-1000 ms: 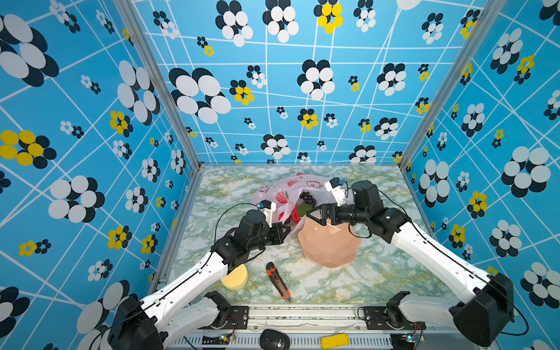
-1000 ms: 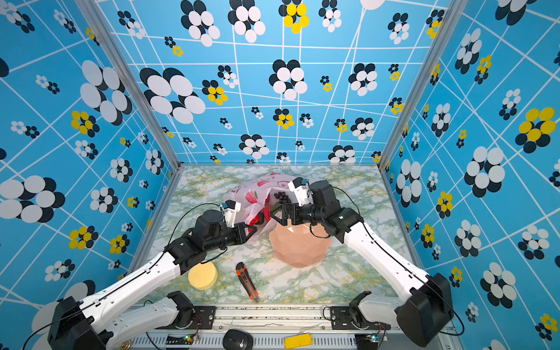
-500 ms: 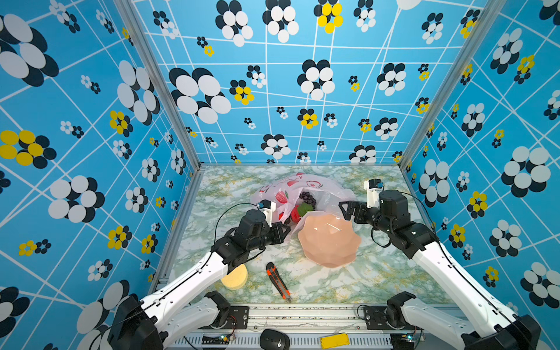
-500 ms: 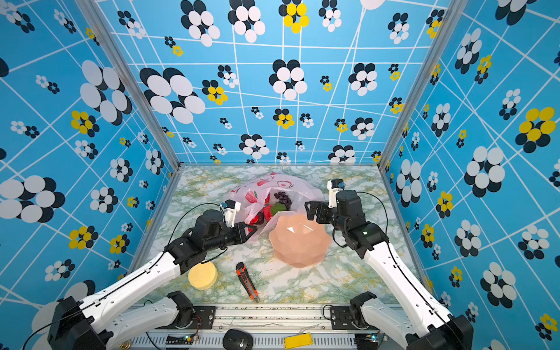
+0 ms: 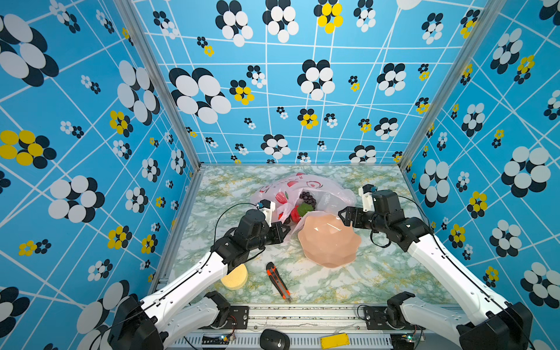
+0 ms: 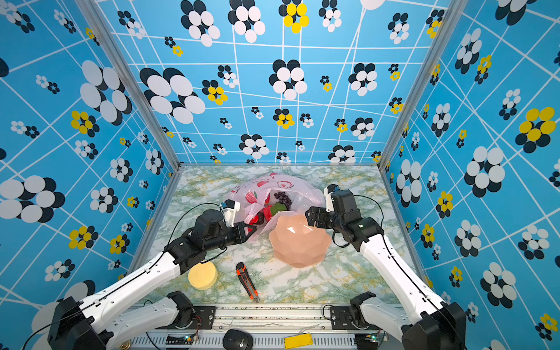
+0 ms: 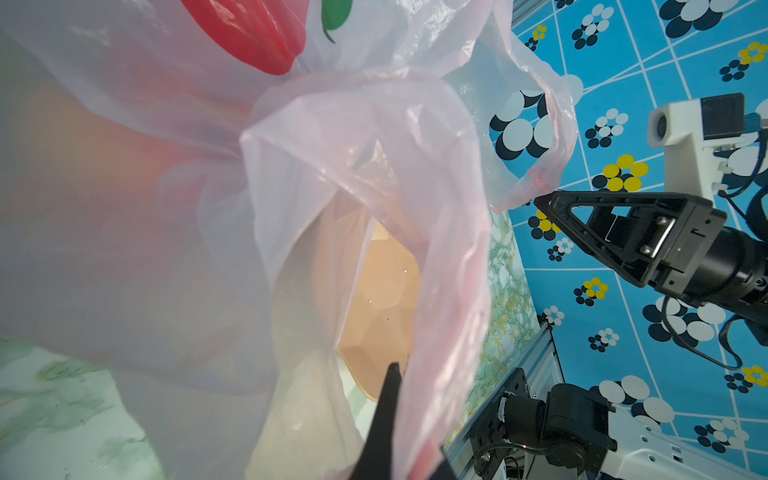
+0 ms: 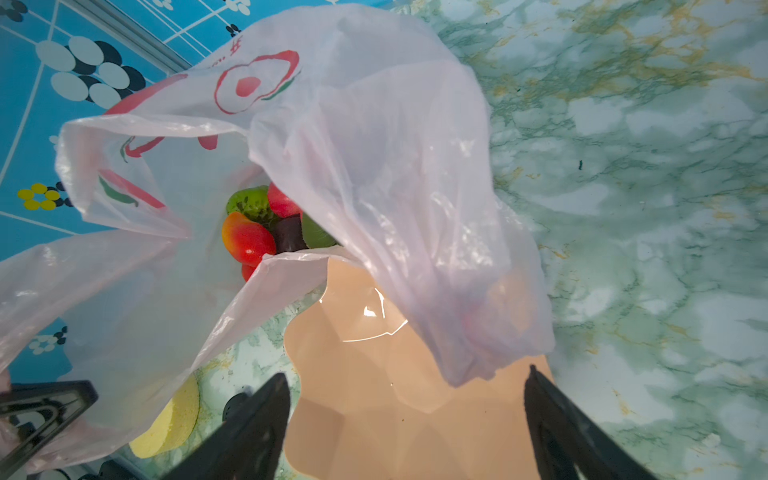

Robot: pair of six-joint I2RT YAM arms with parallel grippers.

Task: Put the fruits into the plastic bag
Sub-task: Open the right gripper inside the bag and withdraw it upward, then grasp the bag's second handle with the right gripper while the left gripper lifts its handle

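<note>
The pale pink plastic bag point(image 5: 322, 186) point(image 6: 292, 186) lies at the back middle of the table, its mouth toward the front. Fruits lie inside it: purple grapes point(image 5: 307, 198) point(image 6: 283, 198), a red one point(image 5: 295, 215), a green one point(image 6: 278, 208), a yellow-red mango point(image 8: 247, 241) and a green spiky one point(image 8: 249, 203). My left gripper point(image 5: 285, 231) point(image 6: 251, 230) point(image 7: 397, 370) is shut on the bag's point(image 7: 332, 166) front edge and holds it up. My right gripper point(image 5: 344, 216) point(image 6: 309, 216) point(image 8: 407, 372) is open and empty above the bowl's far right rim, beside the bag point(image 8: 395, 166).
A glossy salmon-pink scalloped bowl point(image 5: 328, 242) point(image 6: 298, 242) point(image 8: 395, 415) rests against the bag's mouth. A round yellow sponge point(image 5: 235, 277) point(image 6: 202, 275) and an orange utility knife point(image 5: 278, 281) point(image 6: 247, 280) lie near the front. Patterned walls close three sides.
My right gripper has pulled back to the right, from over the bowl by the bag's mouth to the bowl's far right rim. Left gripper, bag and bowl have stayed put.
</note>
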